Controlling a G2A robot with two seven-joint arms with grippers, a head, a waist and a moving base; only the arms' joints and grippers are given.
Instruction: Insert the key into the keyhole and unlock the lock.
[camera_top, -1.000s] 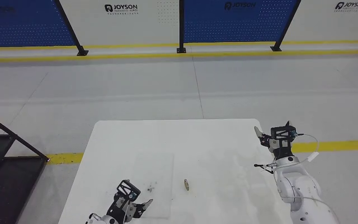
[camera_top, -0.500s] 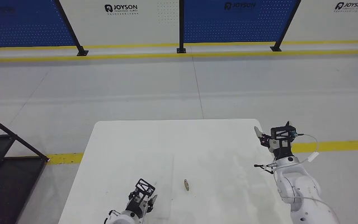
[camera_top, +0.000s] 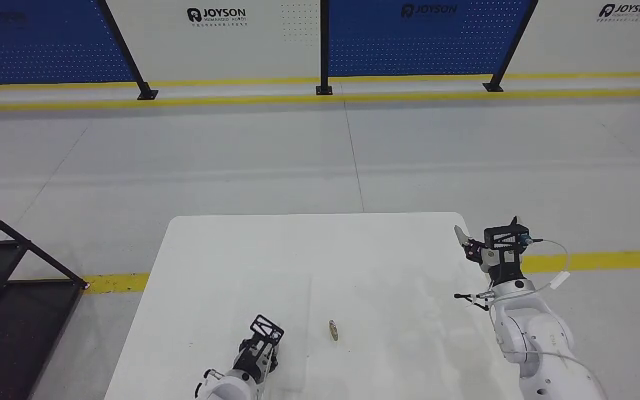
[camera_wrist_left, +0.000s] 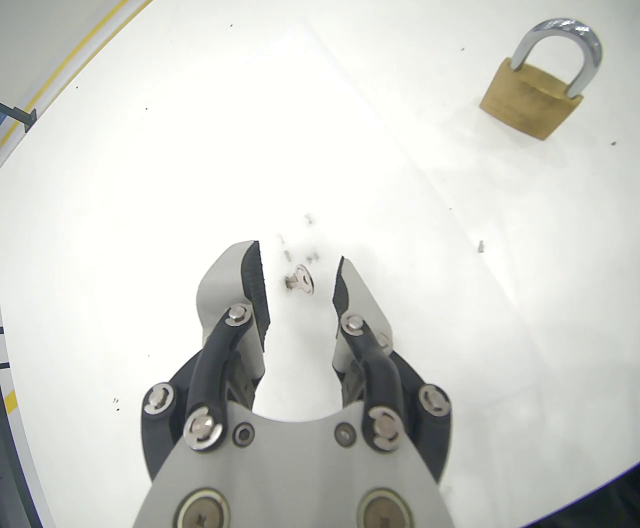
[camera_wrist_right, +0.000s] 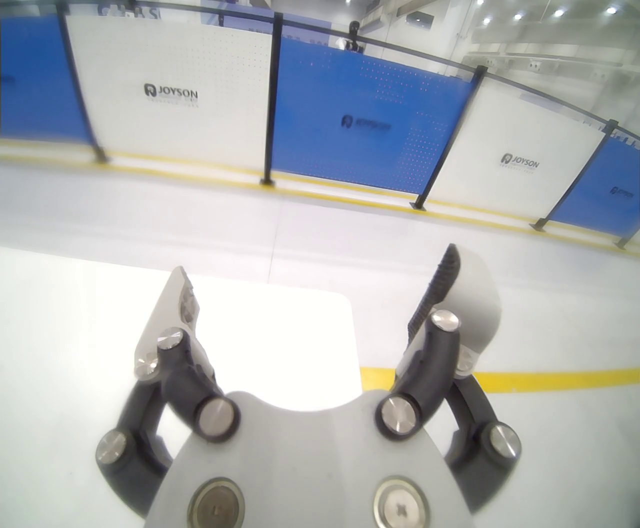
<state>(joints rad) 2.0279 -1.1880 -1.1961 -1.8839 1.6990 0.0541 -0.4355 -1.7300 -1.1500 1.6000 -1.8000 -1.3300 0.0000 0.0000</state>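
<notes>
Where our left end effector (camera_wrist_left: 296, 260) stands: right over the key (camera_wrist_left: 300, 280), fingers partly spread and empty, one on each side of it.
Shift: a second ago it sits higher up, already nearly over the key; now it is squarely above the key, turned so the gap straddles it.
Key: small, lying on the worktop (camera_wrist_left: 150, 175) between the fingers, apart from both pads as far as we can tell.
Lock (camera_wrist_left: 537, 95): a brass padlock, shackle seated in the body, standing upright beyond the left end effector's tips and off toward the right arm's side, well apart from the key.
Right end effector (camera_wrist_right: 315, 267): fingers wide apart, empty, at the same spot by the worktop's edge as a second ago, far from key and lock.
Meaning: we judge the approach done and the pinch on the key next. The key is thin and low, so the fingers may skid over it. Insertion is not yet begun.
</notes>
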